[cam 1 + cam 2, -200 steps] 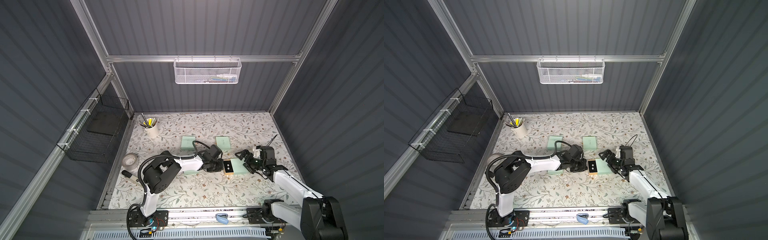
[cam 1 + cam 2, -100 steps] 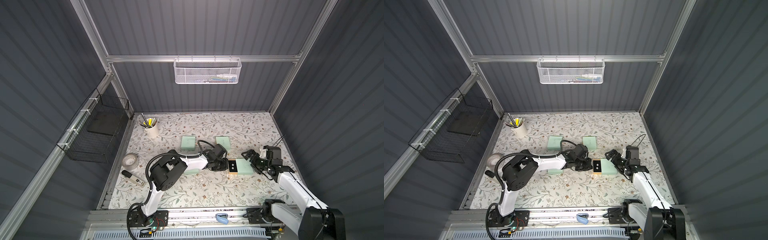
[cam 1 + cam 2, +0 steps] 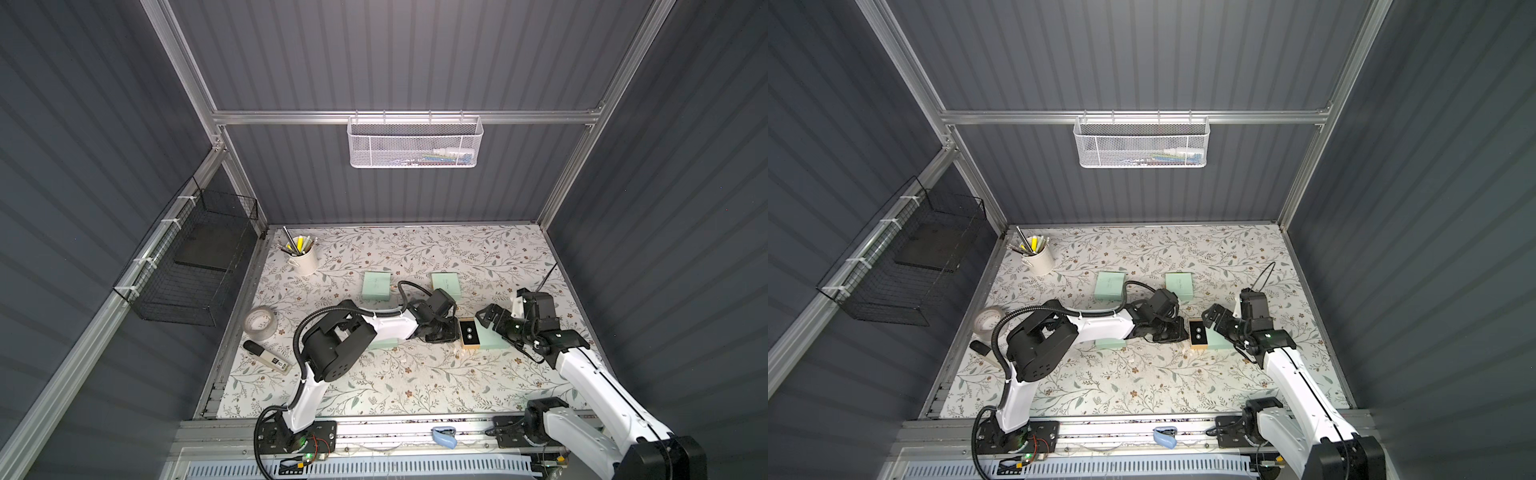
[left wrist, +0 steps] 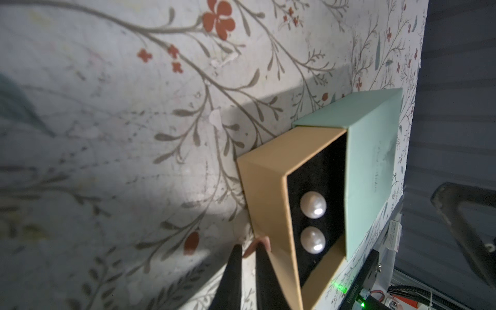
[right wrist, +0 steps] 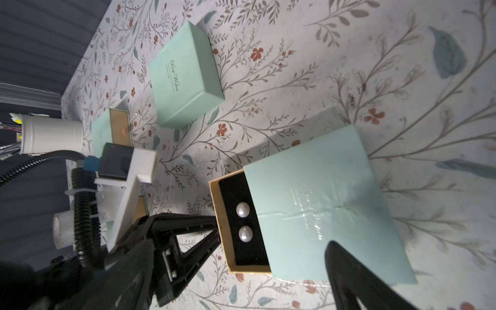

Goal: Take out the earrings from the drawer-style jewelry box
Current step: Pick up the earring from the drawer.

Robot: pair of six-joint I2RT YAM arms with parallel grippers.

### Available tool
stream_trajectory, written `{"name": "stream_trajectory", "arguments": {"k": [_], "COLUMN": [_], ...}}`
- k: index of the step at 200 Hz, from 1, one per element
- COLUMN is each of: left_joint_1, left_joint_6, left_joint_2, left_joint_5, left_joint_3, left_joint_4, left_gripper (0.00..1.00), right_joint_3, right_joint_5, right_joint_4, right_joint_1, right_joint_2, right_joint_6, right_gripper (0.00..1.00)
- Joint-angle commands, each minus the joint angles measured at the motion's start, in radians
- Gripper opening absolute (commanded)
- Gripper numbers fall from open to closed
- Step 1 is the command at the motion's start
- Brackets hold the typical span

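- Left gripper (image 4: 249, 251) nearly closed at tab (image 4: 257, 241); grip unclear.
- Right gripper (image 3: 492, 326) spread wide.
- Earrings (image 5: 243, 210) beside your left fingertips: tiny, slick; pinch one pearl's sides gently.

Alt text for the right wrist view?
Two pearl earrings sit in a tan drawer pulled partway out of its mint sleeve. The left gripper is at the drawer's exposed end; a closed mint box lies nearby.

Earrings (image 4: 313, 206) side by side in drawer (image 4: 265, 188), drawer partly out of sleeve (image 4: 370, 150), on table (image 3: 415, 374)
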Motion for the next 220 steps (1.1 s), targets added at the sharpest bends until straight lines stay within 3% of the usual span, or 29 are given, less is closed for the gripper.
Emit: {"name": "stream_trajectory", "arguments": {"k": [1,33,74,110,145,186,220], "left_joint_1": [-0.005,-0.005,-0.005,-0.001,0.026,0.030,0.034], "left_joint_6": [0.004,0.014,0.070,0.210,0.375,0.500,0.544], "left_joint_2": [-0.056,-0.118,-0.299,-0.547,-0.684,-0.710,-0.648], "left_joint_5": [-0.009,-0.012,-0.081,-0.209,-0.220,-0.239,-0.168], "left_joint_3": [-0.024,-0.053,-0.163,-0.317,-0.365,-0.304,-0.185], "left_joint_4": [-0.003,-0.004,-0.021,-0.038,-0.116,-0.268,-0.424], "left_gripper": [0.19,0.24,0.28,0.57,0.99,1.00,1.00], "right_joint_3": [0.038,0.063,0.087,0.103,0.127,0.162,0.183], "right_joint_5": [0.070,0.134,0.199,0.250,0.275,0.258,0.264], "right_joint_4": [-0.069,-0.119,-0.163,-0.164,-0.130,-0.088,-0.065], "right_joint_1": [0.042,0.108,0.206,0.270,0.286,0.290,0.290], "right_joint_2": [-0.016,-0.031,-0.019,0.044,0.141,0.261,0.334], "right_joint_6": [-0.022,-0.026,-0.017,-0.010,-0.022,-0.039,-0.045], "right_gripper": [0.98,0.95,0.82,0.68,0.56,0.50,0.45]}}
